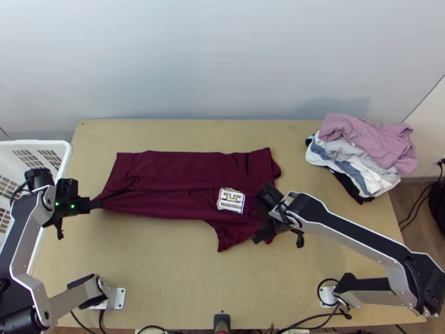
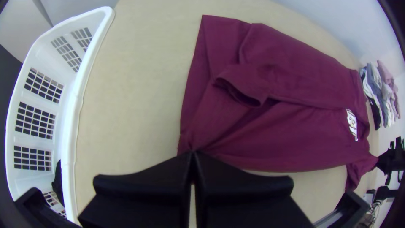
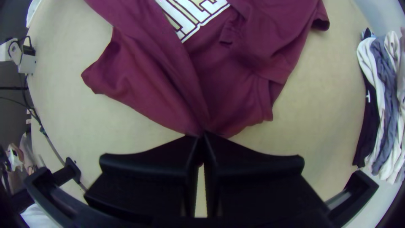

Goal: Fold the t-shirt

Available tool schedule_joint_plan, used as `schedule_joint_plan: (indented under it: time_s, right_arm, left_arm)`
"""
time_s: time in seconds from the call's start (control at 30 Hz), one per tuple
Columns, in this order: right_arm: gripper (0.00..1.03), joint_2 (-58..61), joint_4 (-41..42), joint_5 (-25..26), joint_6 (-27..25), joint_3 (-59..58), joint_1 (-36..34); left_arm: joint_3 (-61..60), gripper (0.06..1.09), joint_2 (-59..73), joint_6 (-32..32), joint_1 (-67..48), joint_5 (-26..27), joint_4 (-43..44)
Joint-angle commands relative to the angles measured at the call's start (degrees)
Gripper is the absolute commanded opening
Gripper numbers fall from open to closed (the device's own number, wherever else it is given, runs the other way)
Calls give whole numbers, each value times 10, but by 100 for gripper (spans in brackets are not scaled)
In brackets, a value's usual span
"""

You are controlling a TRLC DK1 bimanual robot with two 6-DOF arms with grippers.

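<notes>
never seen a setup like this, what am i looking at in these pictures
These are two robot arms at a wooden table. The top view looks steeply down from a fixed camera; the two wrist views come from a camera on each arm. On the table lies a maroon t-shirt, partly folded over itself, its print showing. The left gripper pinches it at one end; the right gripper pinches it at the other, nearer the print. Beyond the shirt's right end is a pile of clothes, and at the left side stands a white basket.

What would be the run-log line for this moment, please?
t-shirt partly folded on table | left gripper shut on one end | right gripper shut on opposite end
</notes>
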Motion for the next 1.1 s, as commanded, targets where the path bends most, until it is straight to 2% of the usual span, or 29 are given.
schedule_joint_plan:
  time_s: [0.0,0.3,0.67,1.07]
  right_arm:
    - [3,-23,-29,-17,2,-20,1]
    - [3,-21,-28,-21,-2,-7,17]
    - [3,83,30,-21,-53,145,-143]
    - [3,251,85,-20,-50,313,-218]
  left_arm:
    - [-20,10,-47,31,17,12,-43]
    - [-23,10,-49,49,27,22,-65]
    - [104,10,86,-18,-6,26,-55]
    - [283,10,257,-91,-45,25,-35]
